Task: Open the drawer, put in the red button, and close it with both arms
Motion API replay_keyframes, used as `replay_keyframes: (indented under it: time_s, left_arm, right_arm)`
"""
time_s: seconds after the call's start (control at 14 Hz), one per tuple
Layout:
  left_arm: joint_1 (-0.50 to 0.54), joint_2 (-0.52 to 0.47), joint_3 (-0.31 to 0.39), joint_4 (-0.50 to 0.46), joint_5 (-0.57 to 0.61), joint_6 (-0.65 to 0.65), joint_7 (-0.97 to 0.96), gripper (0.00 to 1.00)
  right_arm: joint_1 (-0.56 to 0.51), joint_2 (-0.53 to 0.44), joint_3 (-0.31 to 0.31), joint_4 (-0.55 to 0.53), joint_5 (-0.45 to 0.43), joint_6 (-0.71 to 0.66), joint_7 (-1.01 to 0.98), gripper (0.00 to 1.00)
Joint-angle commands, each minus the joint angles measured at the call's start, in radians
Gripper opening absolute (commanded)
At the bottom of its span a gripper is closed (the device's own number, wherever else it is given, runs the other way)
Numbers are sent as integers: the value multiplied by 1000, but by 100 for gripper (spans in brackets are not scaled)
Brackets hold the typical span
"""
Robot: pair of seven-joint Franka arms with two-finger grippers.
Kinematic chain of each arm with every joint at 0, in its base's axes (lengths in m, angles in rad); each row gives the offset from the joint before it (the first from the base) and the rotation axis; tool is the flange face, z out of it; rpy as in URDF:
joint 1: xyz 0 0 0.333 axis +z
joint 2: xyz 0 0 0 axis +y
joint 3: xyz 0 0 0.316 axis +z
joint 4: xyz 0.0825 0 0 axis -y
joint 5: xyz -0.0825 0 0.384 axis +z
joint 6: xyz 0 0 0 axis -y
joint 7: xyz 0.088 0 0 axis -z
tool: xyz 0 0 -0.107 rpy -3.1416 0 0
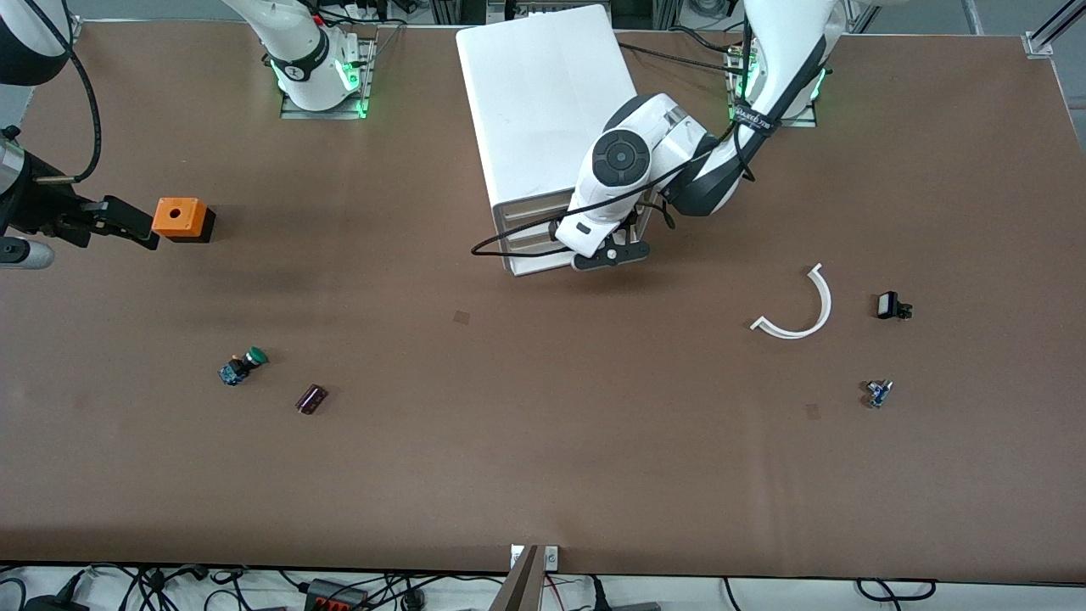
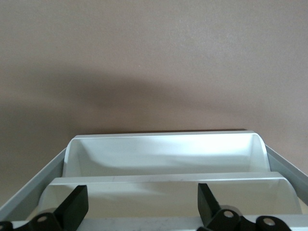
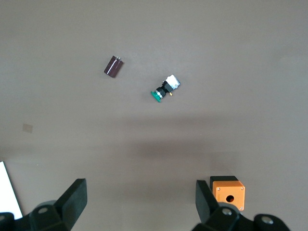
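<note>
**A:** Drawer (image 2: 163,150): how does it stand?

**B:** Pushed in, as far as I see. My left fingers (image 2: 74,207) are spread wide, right at its front handles.

**A:** And the red button?

**B:** None shows on the tabletop (image 1: 543,475). Whether it lies inside the drawer, I cannot tell. My right fingers (image 3: 72,199) wait, also wide and holding nothing, just beside an orange box (image 3: 228,192).

**A:** Early or late, then?

**B:** Either. The drawer may be shut before opening, or shut again with the button inside.
</note>
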State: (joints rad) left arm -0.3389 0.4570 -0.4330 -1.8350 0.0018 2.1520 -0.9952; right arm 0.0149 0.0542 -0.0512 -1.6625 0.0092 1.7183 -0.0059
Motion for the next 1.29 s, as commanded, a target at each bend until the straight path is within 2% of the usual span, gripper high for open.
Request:
replay_keyframes:
  time_s: [0.0, 0.14, 0.5, 0.71, 0.93, 1.14, 1.21]
  left_arm:
    - [43, -24, -4, 71, 30, -110, -5, 100]
    - [81, -23, -3, 135, 64, -194, 61, 100]
    - [274, -24, -3, 288, 86, -410, 341, 100]
    - [388, -38, -4, 342, 130, -504, 527, 100]
    - [438, -93, -4, 405, 225, -602, 671, 100]
    - [494, -115, -1, 514, 228, -690, 850, 100]
    - [495, -151, 11, 505, 218, -686, 918, 100]
  right_arm:
    - [-13, -13, 7, 9, -8, 6, -20, 100]
    - [-13, -11, 7, 9, -11, 4, -19, 100]
    - [-9, -7, 8, 10, -11, -3, -19, 100]
    - [-9, -5, 8, 9, -11, -5, -17, 100]
    - [-9, -5, 8, 9, -11, -5, -19, 100]
    - [-6, -5, 8, 9, -11, -5, -17, 100]
    - [-6, -5, 8, 10, -11, -5, -16, 100]
